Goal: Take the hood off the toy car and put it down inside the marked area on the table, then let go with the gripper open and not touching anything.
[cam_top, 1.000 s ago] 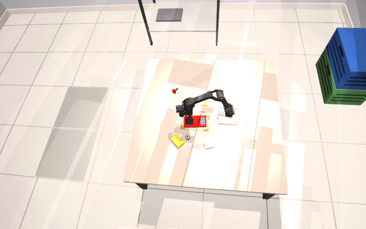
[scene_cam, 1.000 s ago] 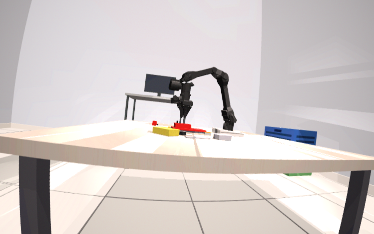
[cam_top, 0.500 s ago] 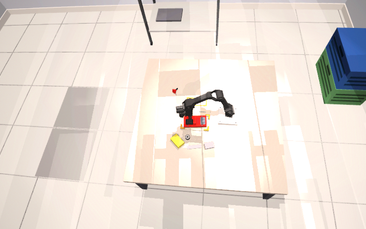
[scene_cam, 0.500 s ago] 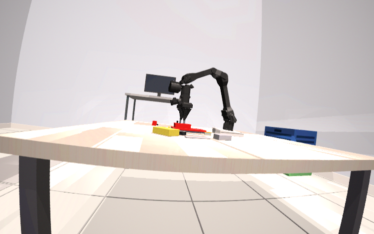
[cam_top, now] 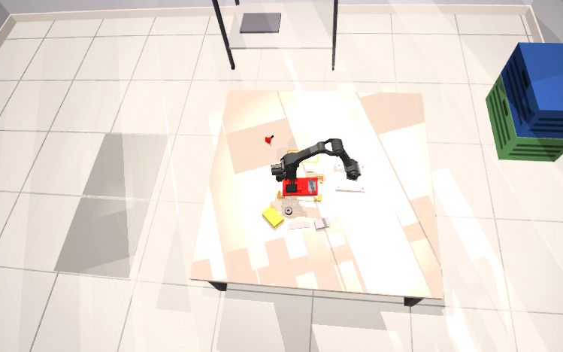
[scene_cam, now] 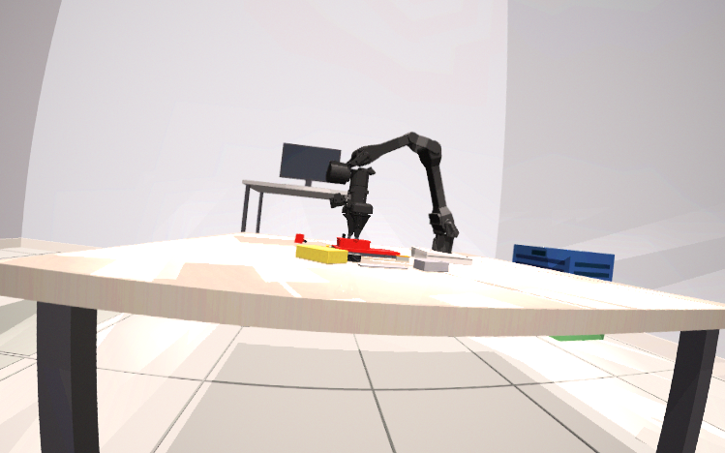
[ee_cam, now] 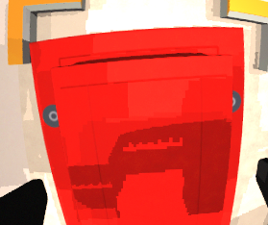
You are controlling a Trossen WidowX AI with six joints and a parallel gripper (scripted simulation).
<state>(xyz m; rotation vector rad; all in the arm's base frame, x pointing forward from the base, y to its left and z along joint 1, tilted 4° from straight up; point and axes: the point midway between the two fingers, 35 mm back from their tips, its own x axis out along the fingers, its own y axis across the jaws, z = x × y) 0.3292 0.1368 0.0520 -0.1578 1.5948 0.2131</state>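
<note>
The red toy car sits between orange corner brackets. Its hood is on it, a raised red panel that fills the middle of the wrist view, with a dark slit along its far edge. My gripper is open and empty, pointing down above the hood. In the wrist view one black fingertip stands out on each side of the hood and of the car, with gaps. The marked area is a yellow outline behind the car, partly hidden by the arm.
A yellow block, a dark wheel, a pale strip and a grey block lie in front of the car. A small red and black piece lies at the back left. Orange brackets surround the car.
</note>
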